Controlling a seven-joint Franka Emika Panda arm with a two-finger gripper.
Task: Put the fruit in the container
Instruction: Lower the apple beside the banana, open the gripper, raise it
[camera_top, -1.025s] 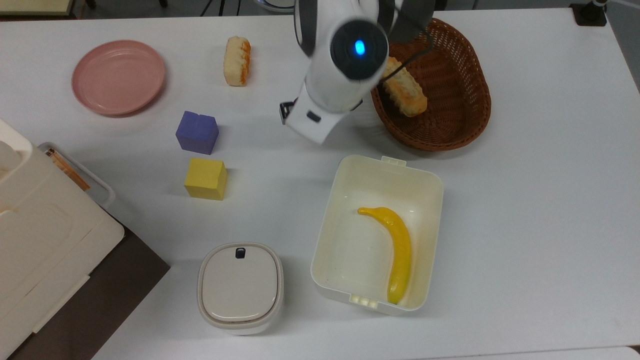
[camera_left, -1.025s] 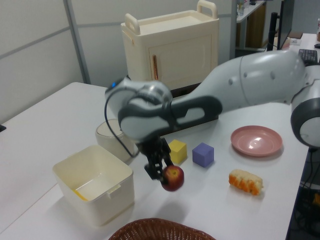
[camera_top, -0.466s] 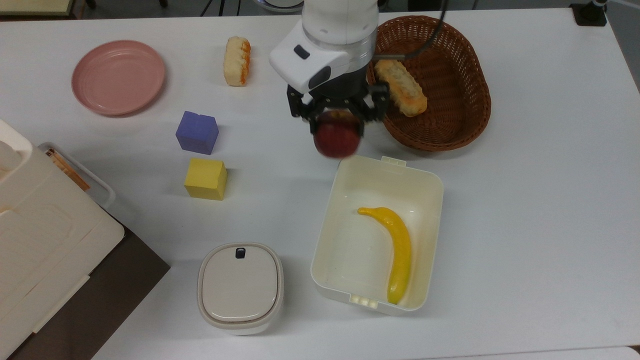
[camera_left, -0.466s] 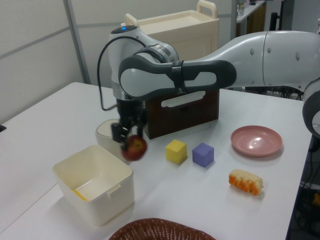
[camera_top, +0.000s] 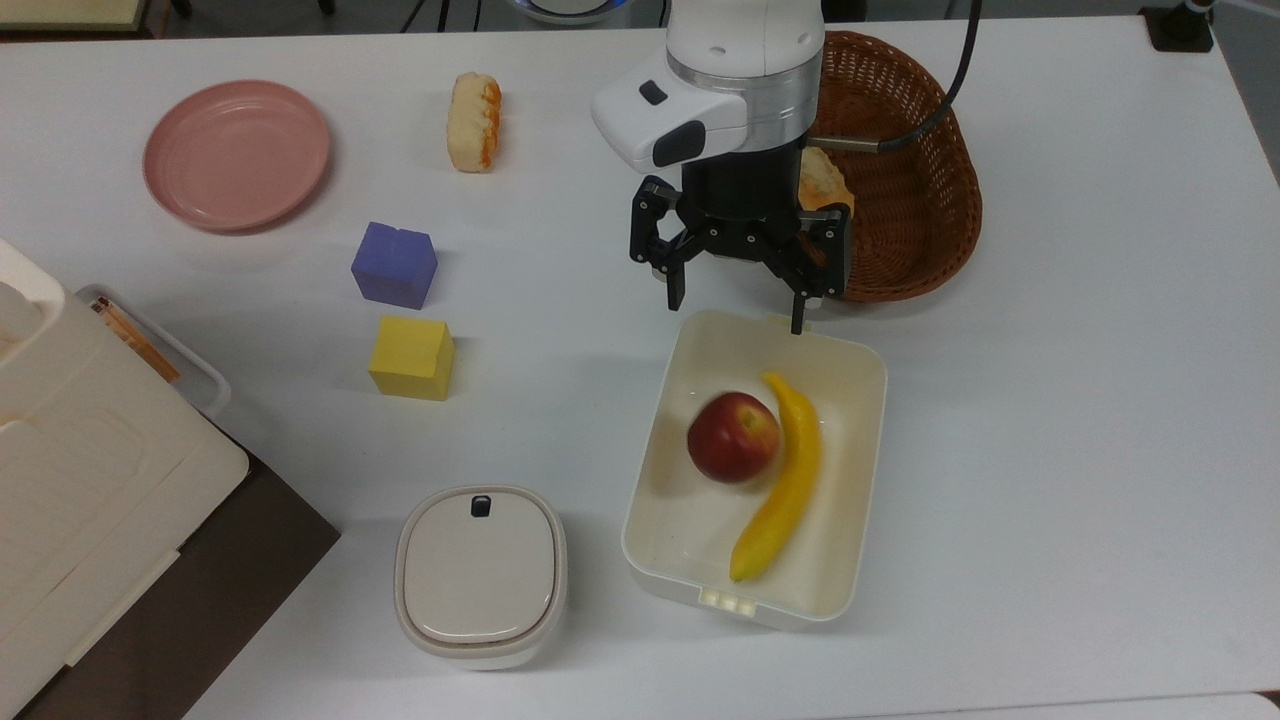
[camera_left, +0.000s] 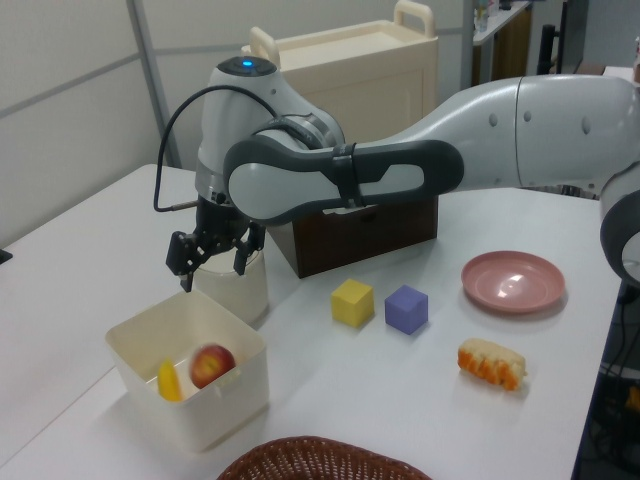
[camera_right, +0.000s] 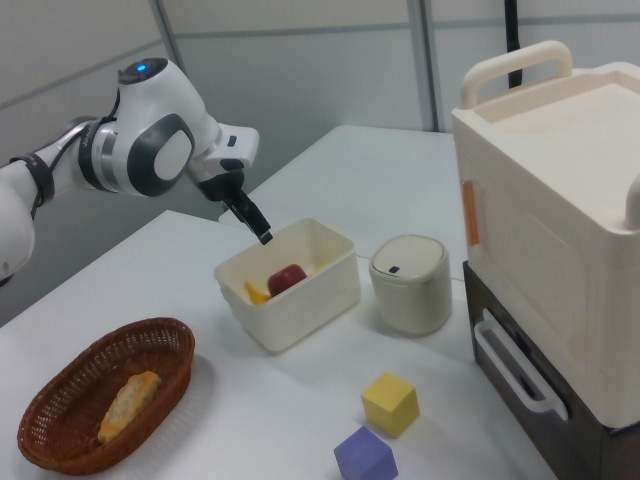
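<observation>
The dark-red apple (camera_top: 733, 437) lies inside the cream-white tub (camera_top: 868, 470), touching a yellow banana (camera_top: 790, 480) on the top view's right. In the left view the apple (camera_left: 210, 365) rests low in the tub (camera_left: 190, 415) beside the banana (camera_left: 169, 382). My gripper (camera_top: 737, 312) hangs open and holds nothing, just above the tub's far short rim, apart from the apple. The left view has the gripper (camera_left: 212, 272) above the tub's back edge. In the right view the apple (camera_right: 287, 279) sits in the tub (camera_right: 300, 315) below the gripper (camera_right: 258, 232).
A brown wicker basket (camera_top: 920, 200) with a bread roll (camera_top: 825, 180) stands right behind my wrist. A grey-lidded box (camera_top: 480, 575) sits to the tub's left in the top view. Yellow cube (camera_top: 411, 357), purple cube (camera_top: 394, 264), pink plate (camera_top: 236, 153), another bread roll (camera_top: 473, 121) lie further left.
My gripper carried the apple over to the tub's far edge and opened. The apple dropped into the tub and the banana's upper end shifted toward the top view's right.
</observation>
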